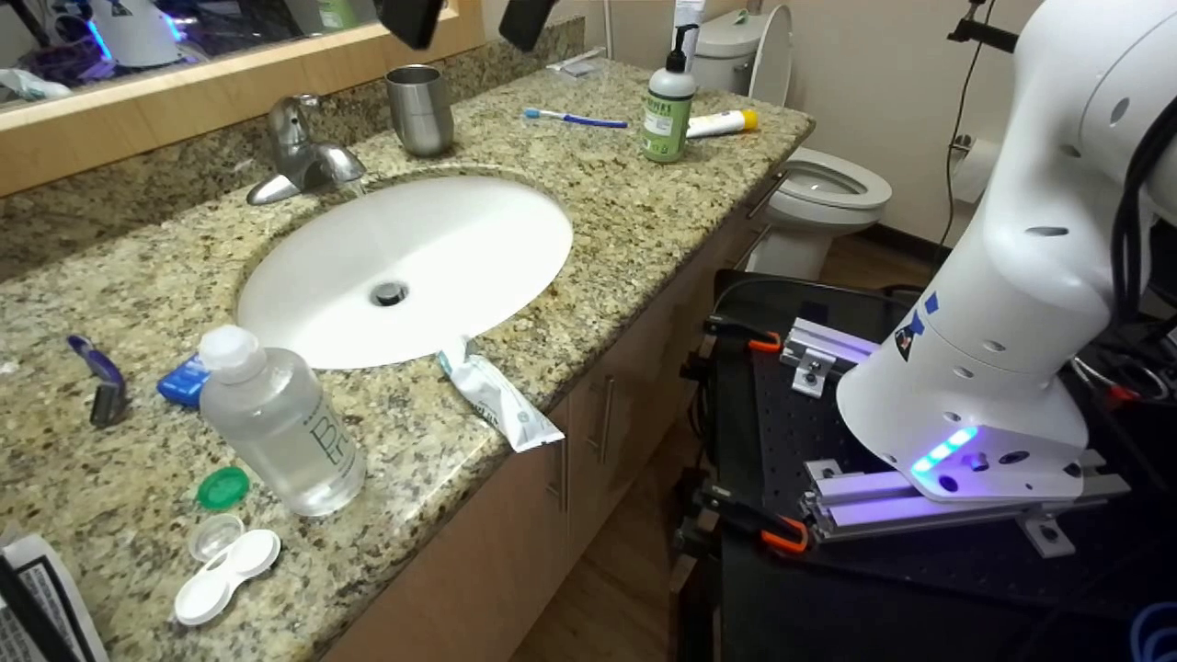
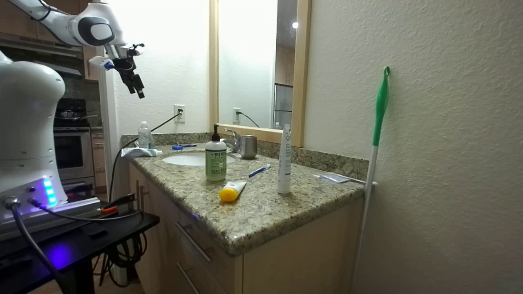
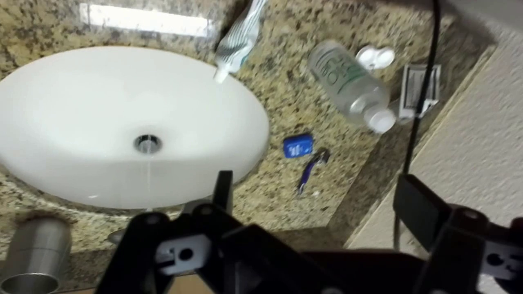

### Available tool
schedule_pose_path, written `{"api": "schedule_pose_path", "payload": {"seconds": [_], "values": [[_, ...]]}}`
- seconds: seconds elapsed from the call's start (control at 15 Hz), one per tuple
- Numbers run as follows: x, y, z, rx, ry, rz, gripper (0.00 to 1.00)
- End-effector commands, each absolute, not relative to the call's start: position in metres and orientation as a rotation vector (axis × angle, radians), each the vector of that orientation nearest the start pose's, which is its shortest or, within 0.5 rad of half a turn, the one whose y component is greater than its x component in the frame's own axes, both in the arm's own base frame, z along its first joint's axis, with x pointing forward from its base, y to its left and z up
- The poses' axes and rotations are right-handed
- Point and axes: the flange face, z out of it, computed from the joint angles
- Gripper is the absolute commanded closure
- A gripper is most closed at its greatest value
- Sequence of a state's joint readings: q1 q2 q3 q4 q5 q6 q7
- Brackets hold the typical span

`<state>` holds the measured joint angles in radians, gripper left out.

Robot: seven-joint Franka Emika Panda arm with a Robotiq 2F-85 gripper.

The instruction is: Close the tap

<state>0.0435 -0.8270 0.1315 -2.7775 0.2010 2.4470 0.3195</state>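
Tap (image 1: pixel 303 164) at the counter's (image 1: pixel 570 158) back edge, behind the sink (image 1: pixel 478 248): approach apparently in hand.
Gripper (image 3: pixel 318 192) jaws spread wide, holding nothing, well apart from it; thin stream (image 3: pixel 148 175) running. Next, probably: descend, press the lever (image 1: pixel 294 110). Cup (image 1: pixel 421 115) nearby may crowd the fingers; toothpaste (image 1: pixel 501 395) overhangs the front edge.

Silver tap (image 1: pixel 302 158), white sink (image 1: pixel 478 239), speckled countertop (image 1: pixel 644 202).
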Motion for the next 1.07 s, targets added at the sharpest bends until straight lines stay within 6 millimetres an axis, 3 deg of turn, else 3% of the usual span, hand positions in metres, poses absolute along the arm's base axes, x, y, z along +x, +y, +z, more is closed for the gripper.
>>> {"api": "schedule_pose_path", "payload": {"seconds": [0.0,0.13,0.27,0.33,0.47,0.6,0.67,0.87,1.0], "values": [[0.389,-0.011,0.47,-2.773,0.705,-0.776,0.0],[0.418,-0.032,0.464,-2.692,0.833,-0.807,0.0],[0.444,-0.03,0.456,-2.658,0.878,-0.796,0.0],[0.412,-0.033,0.464,-2.693,0.826,-0.821,0.0],[0.423,-0.033,0.457,-2.7,0.834,-0.797,0.0],[0.412,-0.035,0.453,-2.757,0.816,-0.777,0.0],[0.415,-0.051,0.441,-2.863,0.841,-0.72,0.0],[0.441,-0.104,0.429,-2.991,0.873,-0.836,0.0],[0.458,-0.128,0.422,-3.088,0.877,-0.89,0.0]]}}
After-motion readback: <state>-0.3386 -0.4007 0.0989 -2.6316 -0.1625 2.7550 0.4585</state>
